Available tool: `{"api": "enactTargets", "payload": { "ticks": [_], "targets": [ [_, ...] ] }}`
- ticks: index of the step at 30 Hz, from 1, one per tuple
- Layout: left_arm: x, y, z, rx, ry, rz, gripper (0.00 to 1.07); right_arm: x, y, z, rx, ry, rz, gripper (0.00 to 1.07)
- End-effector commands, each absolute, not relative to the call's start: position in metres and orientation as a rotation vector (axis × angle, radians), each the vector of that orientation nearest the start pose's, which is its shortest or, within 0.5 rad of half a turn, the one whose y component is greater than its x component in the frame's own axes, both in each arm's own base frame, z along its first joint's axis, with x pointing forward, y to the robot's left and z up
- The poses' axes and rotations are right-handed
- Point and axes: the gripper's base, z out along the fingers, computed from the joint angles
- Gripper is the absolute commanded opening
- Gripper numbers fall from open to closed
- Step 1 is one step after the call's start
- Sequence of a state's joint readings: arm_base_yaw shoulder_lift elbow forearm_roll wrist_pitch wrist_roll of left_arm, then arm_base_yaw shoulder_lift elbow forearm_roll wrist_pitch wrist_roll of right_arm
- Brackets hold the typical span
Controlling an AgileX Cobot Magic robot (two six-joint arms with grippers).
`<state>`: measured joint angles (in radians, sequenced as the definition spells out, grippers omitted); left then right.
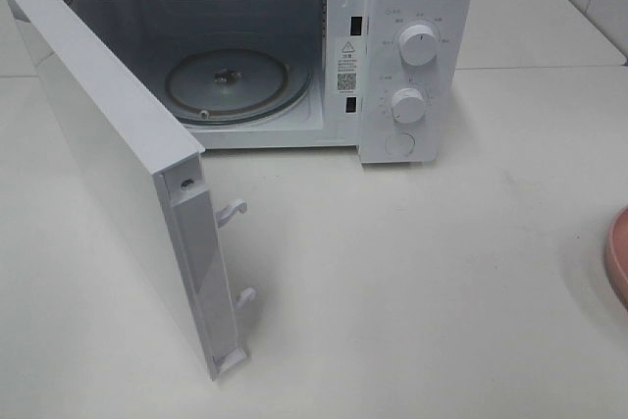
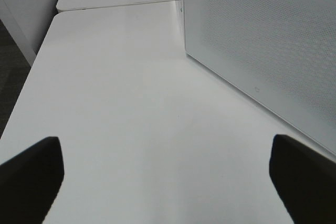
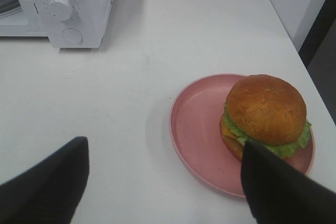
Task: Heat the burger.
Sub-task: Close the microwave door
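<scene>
The left gripper (image 2: 165,182) hangs wide apart and empty, the swung-out microwave door (image 2: 262,45) just ahead of it. The microwave (image 1: 392,46) cavity holds only its glass turntable (image 1: 234,85) (nothing loaded yet). The right gripper (image 3: 165,182) is also spread and empty; the burger (image 3: 266,116) sits on the pink plate (image 3: 194,129) just beyond its fingertips. Grasping, loading, closing and starting appear to remain.

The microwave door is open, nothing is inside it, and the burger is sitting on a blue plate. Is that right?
Almost. The plate is pink, not blue, as the right wrist view shows. The rest holds: the microwave door is open, nothing is inside, and the burger sits on the plate.
</scene>
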<state>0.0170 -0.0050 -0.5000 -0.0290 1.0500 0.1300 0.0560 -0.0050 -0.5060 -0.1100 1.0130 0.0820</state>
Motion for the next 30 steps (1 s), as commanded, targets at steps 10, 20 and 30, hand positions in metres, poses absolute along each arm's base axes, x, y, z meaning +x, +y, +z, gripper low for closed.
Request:
{"api": "enactTargets", "payload": {
  "ticks": [10, 20, 30],
  "targets": [
    [-0.0074, -0.0027, 0.2782, 0.105, 2.001, 0.052, 1.0, -0.0081, -0.0087, 0.2831, 0.027, 1.953, -0.047, 0.76],
    [-0.0074, -0.0027, 0.2782, 0.105, 2.001, 0.052, 1.0, -0.0081, -0.0087, 0.2831, 0.027, 1.953, -0.047, 0.76],
    [-0.0074, -0.0027, 0.2782, 0.105, 2.001, 0.052, 1.0, -0.0081, -0.0087, 0.2831, 0.027, 1.953, -0.047, 0.76]
  ]
}}
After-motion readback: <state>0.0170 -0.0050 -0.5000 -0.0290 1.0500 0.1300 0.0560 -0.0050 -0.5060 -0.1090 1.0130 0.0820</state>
